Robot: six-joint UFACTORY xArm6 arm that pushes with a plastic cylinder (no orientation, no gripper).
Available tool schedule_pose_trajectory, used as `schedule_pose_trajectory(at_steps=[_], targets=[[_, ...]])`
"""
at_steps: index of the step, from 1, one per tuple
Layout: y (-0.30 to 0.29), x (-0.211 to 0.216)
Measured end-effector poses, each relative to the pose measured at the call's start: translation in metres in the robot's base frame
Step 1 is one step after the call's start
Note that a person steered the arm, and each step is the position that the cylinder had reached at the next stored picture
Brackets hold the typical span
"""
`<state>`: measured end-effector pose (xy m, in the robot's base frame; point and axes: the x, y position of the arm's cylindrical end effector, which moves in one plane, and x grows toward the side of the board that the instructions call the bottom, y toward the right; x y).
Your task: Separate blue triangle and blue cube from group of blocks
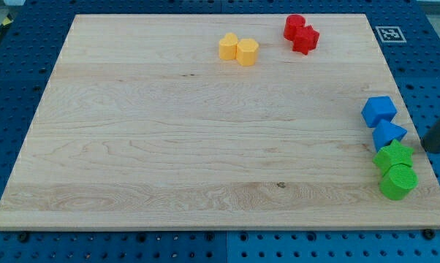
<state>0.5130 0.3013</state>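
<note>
Just right of blue triangle (389,134), my tip (427,150).

blue cube (379,110): solid blue block, resting flat on the wooden board close to the board's right edge, about mid-height in the view; its corners are turned so it looks skewed against the board's edges.
blue triangle (388,134): solid blue wedge lying flat, at about 5 o'clock of the blue cube and touching or all but touching it; one point aims toward 3 o'clock.
group: the two blue blocks form the upper half of a short column running down the right edge; the blue triangle's lower side meets a green block at its 6 o'clock.
</note>
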Motion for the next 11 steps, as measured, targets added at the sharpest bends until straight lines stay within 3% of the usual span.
schedule_pose_trajectory(at_steps=[2, 5, 7, 11], targets=[[-0.065, 0.0], [-0.065, 0.012], [-0.064, -0.032], [-0.053, -0.036]])
